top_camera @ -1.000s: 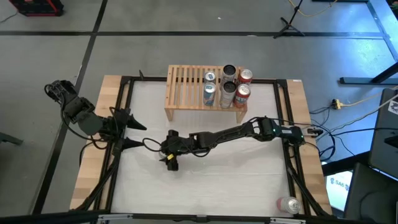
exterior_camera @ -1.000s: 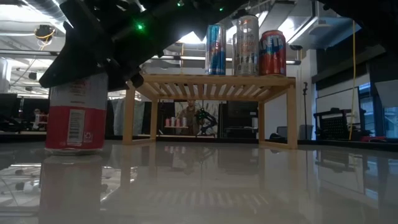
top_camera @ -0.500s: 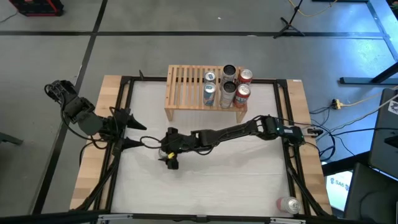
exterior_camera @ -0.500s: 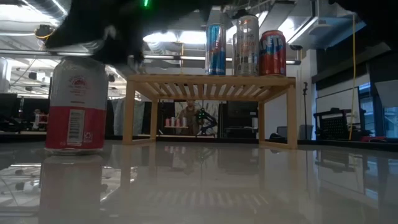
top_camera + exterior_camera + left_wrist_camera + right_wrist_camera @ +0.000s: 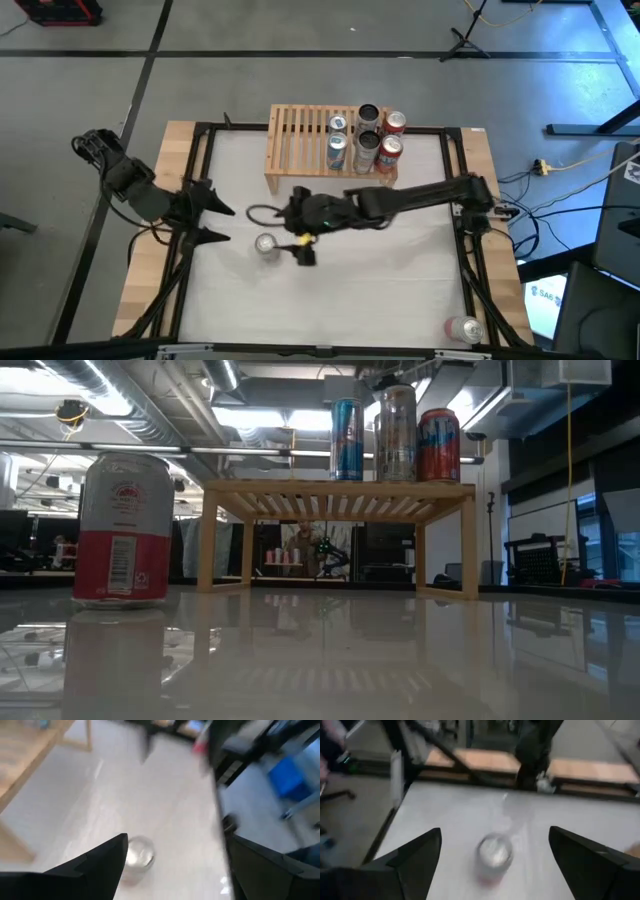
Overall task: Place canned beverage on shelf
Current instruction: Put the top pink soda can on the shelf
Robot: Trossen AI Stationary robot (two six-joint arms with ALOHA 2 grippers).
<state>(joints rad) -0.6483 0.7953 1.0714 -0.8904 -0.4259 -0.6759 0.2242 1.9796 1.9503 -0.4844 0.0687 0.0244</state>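
A red-and-white can stands upright on its base on the white table, left of centre; it also shows in the low view. My right gripper hangs open above the table just right of the can, whose top shows below and ahead of its fingers. My left gripper waits open at the table's left edge, pointing toward the can. The light-wood shelf stands at the far edge with several cans on its right half.
Another can lies at the near right corner by the table frame. The shelf's left half is bare slats. Black frame rails run along the table's edges.
My right gripper has come off the red-and-white can, risen well above it and drawn back a little toward the table's right edge. The can stays standing where it was.
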